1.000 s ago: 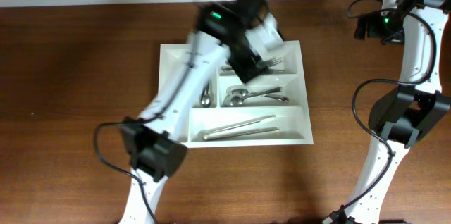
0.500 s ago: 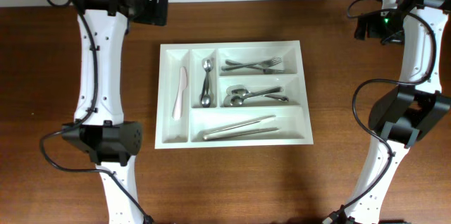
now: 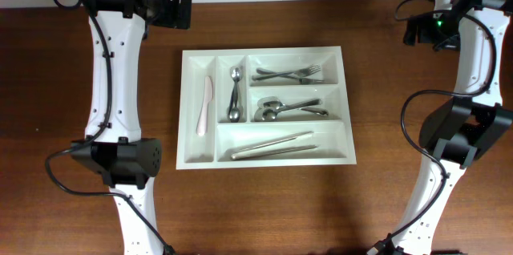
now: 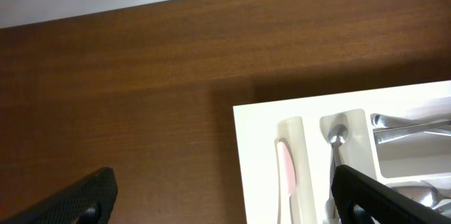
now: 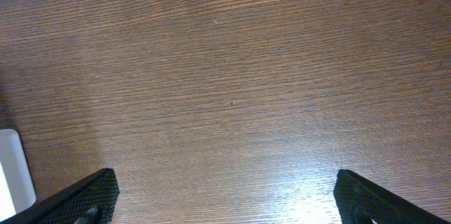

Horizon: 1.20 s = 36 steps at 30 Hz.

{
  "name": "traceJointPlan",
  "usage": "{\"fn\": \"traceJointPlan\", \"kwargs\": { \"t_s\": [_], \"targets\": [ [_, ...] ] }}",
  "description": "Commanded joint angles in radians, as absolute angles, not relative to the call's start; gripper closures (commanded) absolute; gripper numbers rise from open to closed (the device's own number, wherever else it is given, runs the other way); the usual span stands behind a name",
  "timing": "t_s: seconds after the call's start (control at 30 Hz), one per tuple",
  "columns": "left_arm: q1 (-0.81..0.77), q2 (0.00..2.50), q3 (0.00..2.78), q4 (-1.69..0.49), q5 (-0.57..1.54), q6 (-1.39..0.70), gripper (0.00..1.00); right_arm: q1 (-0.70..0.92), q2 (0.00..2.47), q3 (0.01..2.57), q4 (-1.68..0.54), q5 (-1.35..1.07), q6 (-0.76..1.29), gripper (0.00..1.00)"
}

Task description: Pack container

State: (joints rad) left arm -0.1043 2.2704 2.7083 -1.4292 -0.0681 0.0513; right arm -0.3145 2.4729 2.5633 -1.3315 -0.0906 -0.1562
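Hanging off the tray's 10 o'clock corner, the left gripper [image 3: 170, 10] has its jaws spread wide with nothing between them. Its own camera looks down past both fingertips at bare wood and one corner of the tray. I read that high, outlying pose as a way of keeping clear of the load, not of reaching for anything.

The tray [image 3: 264, 50] sits flat in the middle of the table [image 3: 80, 87], its long side running from 9 to 3 o'clock. The narrow slot at its 9 o'clock edge holds a white knife [image 3: 206, 105] lying lengthwise, and the narrow slot just beside it holds slim spoons [image 3: 234, 95], also lengthwise (like goes with like, so each piece lies along its slot). Toward 3 o'clock the three wide slots stack up: forks [image 3: 288, 73] at 12, heaped spoons [image 3: 290, 111] in the centre and long metal pieces [image 3: 272, 145] at 6. Every compartment has something in it and no loose cutlery shows on the wood, so the packing looks finished or nearly so.

Well apart, at the tray's 2 o'clock, the right gripper [image 3: 422, 30] is likewise wide open and empty, its camera seeing only table and a sliver of white at the picture's edge
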Motion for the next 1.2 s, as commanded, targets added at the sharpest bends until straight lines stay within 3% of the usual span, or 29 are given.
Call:
{"fn": "traceJointPlan", "kwargs": {
  "t_s": [0.0,0.3,0.6,0.73,0.93,1.17],
  "targets": [
    [-0.102,2.263,2.725,-1.433,-0.072,0.038,0.01,-0.308,2.381,2.572,-1.332,-0.089,-0.148,0.01],
    [-0.102,2.263,2.725,-1.433,-0.072,0.038,0.01,-0.192,1.861,2.571,-1.332,-0.089,-0.148,0.01],
    [-0.102,2.263,2.725,-1.433,-0.072,0.037,0.01,0.032,1.46,2.571,-1.332,-0.089,-0.148,0.02],
    [-0.102,2.263,2.725,-1.433,-0.072,0.037,0.01,0.053,1.316,2.537,-1.332,-0.089,-0.148,0.01],
    [-0.102,2.263,2.725,-1.433,-0.072,0.037,0.01,0.053,1.026,2.241,-1.304,-0.065,-0.187,0.01],
    [-0.102,2.263,2.725,-1.433,-0.072,0.037,0.01,0.053,0.687,1.739,-1.017,-0.064,-0.208,0.01]
  ]
}}
